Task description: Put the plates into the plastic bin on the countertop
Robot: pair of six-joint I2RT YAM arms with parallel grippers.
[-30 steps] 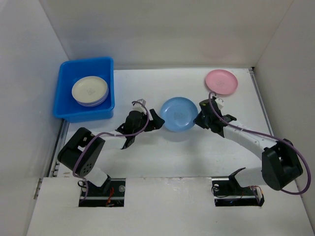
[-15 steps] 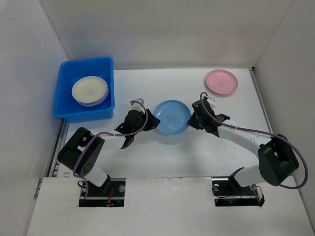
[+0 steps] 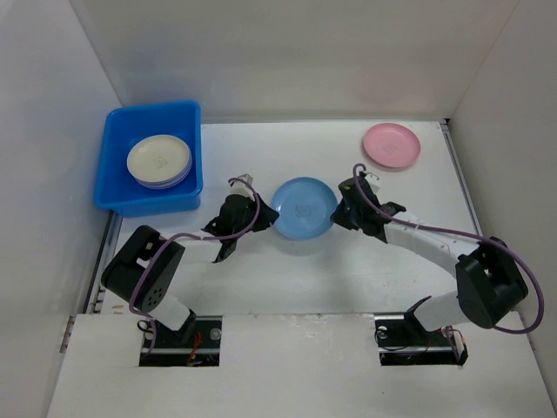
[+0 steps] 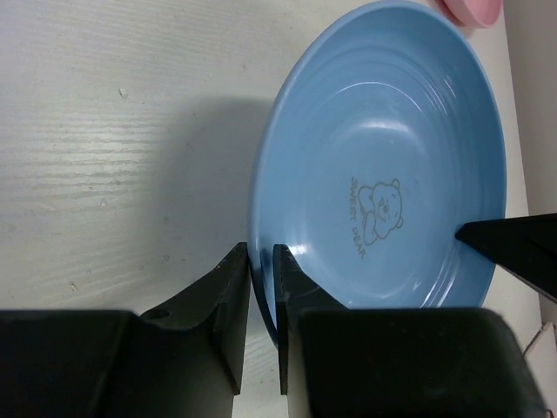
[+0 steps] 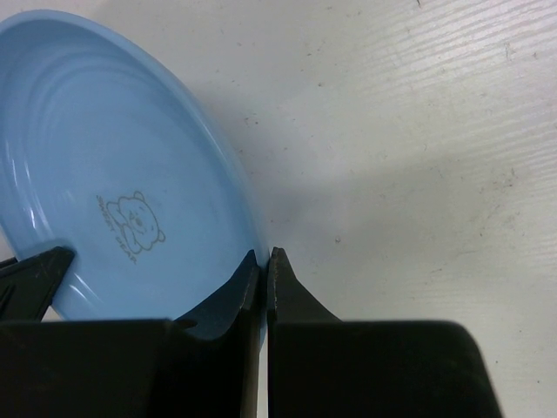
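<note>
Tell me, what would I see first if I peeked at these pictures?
A round light-blue plastic plate with a bear printed inside is held mid-counter, its rim pinched on opposite sides by the left end effector and the right end effector. Back left, a bright blue rectangular plastic bin holds a stack of plates, cream on top; a round pink plastic plate lies alone back right.

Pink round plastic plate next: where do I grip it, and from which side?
Probably its raised rim at the near-left edge, approached from that side, one finger inside the lip, one outside. The pink round plastic plate lies flat on the white countertop, so only the thin rim offers purchase, and walls stand close beyond and right.
</note>
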